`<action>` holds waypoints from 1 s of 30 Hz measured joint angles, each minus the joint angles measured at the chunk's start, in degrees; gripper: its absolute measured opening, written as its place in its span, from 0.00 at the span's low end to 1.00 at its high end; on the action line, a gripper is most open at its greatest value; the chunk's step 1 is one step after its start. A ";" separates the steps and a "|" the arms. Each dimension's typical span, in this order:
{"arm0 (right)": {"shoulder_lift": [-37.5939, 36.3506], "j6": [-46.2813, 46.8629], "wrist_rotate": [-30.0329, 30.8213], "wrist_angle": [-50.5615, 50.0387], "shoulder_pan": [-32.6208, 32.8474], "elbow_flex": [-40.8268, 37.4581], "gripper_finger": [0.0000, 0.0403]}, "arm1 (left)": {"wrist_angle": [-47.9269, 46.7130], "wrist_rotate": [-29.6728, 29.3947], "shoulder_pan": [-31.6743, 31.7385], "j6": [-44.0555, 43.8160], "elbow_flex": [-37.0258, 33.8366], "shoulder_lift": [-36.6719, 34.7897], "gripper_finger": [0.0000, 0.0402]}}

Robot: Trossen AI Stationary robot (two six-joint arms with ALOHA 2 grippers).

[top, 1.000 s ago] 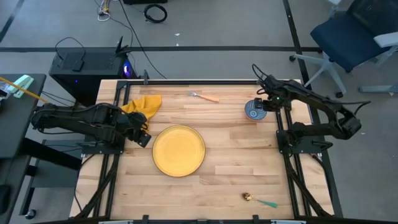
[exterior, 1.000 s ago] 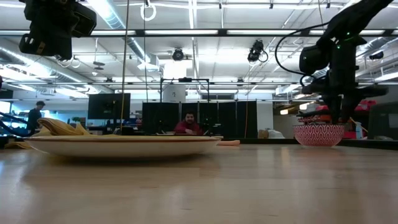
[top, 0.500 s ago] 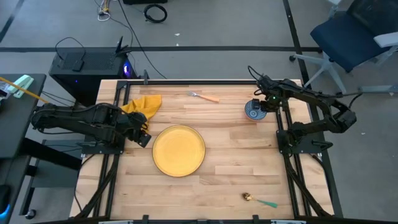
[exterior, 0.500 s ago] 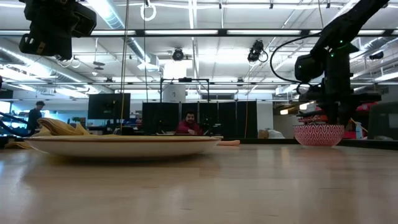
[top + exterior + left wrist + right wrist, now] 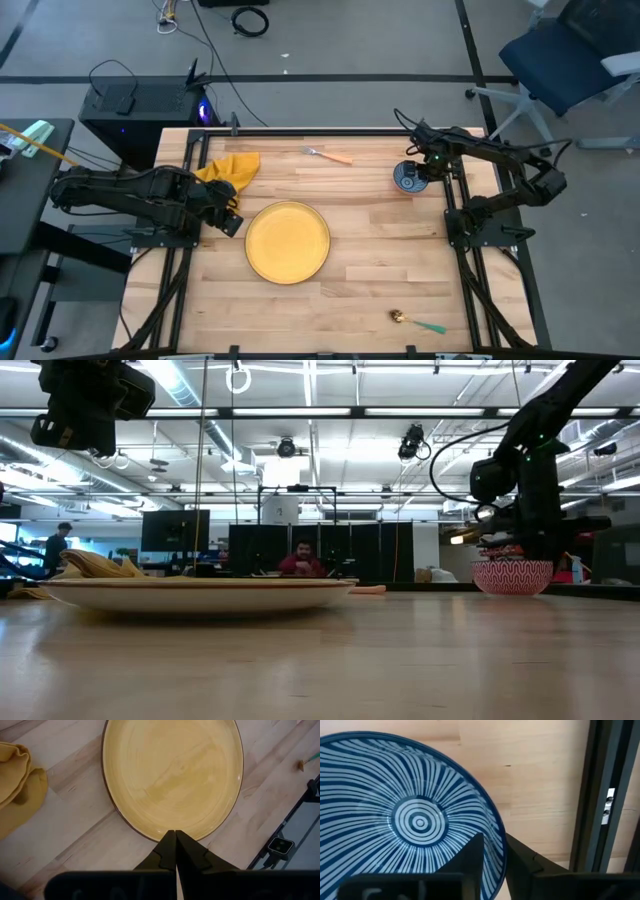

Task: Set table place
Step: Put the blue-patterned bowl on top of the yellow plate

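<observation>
The small blue-patterned bowl (image 5: 406, 179) stands on its base at the far right of the wooden table (image 5: 380, 270). My right gripper (image 5: 419, 172) is closing on the bowl's rim, and it also shows in the low view (image 5: 535, 552). My left gripper (image 5: 233, 224) is shut and empty, held above the table just left of the round yellow plate (image 5: 287, 242). The yellow napkin (image 5: 233, 168) lies bunched at the far left. The orange-handled fork (image 5: 330, 155) lies at the far edge. The green-handled spoon (image 5: 418, 323) lies near the front right. My right gripper is around the bowl's rim (image 5: 499, 851) on the side toward the table's right edge, with one finger (image 5: 470, 857) inside the bowl and the other finger (image 5: 525, 862) outside. The fingers come from above, pointing down. The bowl stands upright with its base on the table (image 5: 512, 590).
Black rails (image 5: 455, 215) run along the table's sides, one close beside the bowl. Bare planks lie between the plate and the bowl and in front of the plate. A person (image 5: 303, 563) sits far behind the table. An office chair (image 5: 575, 60) stands beyond the far right corner.
My right gripper has gone down and a little toward the table's left edge, closer onto the bowl's rim. The bowl has stayed where it was on the table.
</observation>
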 joint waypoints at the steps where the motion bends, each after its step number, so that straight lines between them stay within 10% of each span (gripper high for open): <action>1: 0.08 0.00 0.23 0.04 0.00 0.00 0.14 | 0.02 0.00 -0.02 -0.02 0.00 0.00 0.02; 30: -10.66 -5.65 -1.42 -6.55 2.98 7.88 0.03 | 0.02 0.00 -0.01 -0.02 0.00 0.00 0.02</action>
